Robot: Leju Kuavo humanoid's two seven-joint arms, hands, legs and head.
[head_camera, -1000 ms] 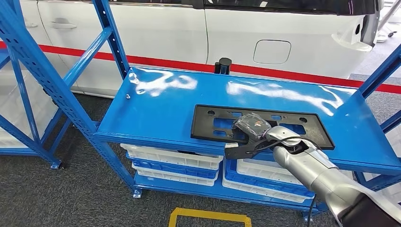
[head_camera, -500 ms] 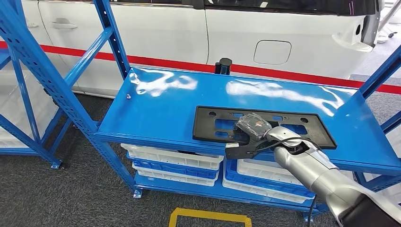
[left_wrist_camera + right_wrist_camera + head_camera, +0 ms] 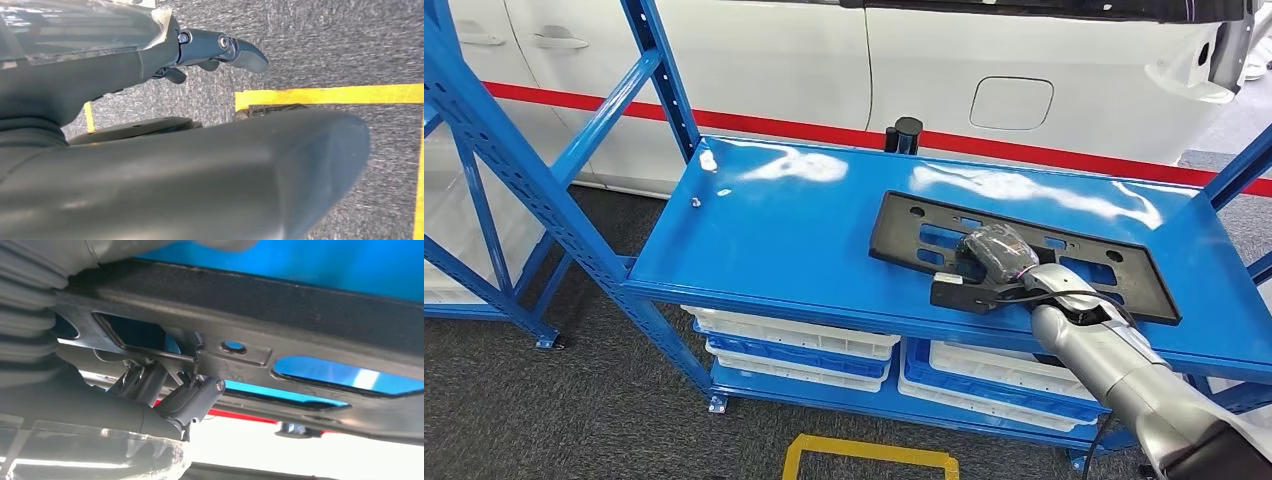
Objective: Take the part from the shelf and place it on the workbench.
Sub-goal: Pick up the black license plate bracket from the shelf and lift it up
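Observation:
The part [image 3: 1114, 275] is a flat black rectangular plate with cutouts, held askew over the blue shelf top [image 3: 804, 230] toward its right front. My right hand [image 3: 996, 257] rests over the plate's near edge and grips it. In the right wrist view dark fingers [image 3: 192, 400] hook around the edge of a cutout in the plate [image 3: 300, 305], with blue shelf showing through the holes. My left hand [image 3: 215, 47] hangs over grey carpet beside a yellow floor line and holds nothing.
White and blue bins [image 3: 794, 340] are stacked on the lower shelf levels. Blue uprights and braces [image 3: 524, 170] stand at the left. A white car [image 3: 1024, 60] with a red stripe is behind the shelf. A yellow floor marking [image 3: 869, 455] lies in front.
The plate has been lifted, moved to the right and turned by my right hand, its left end now farther from the shelf's front edge. The view has shifted slightly.

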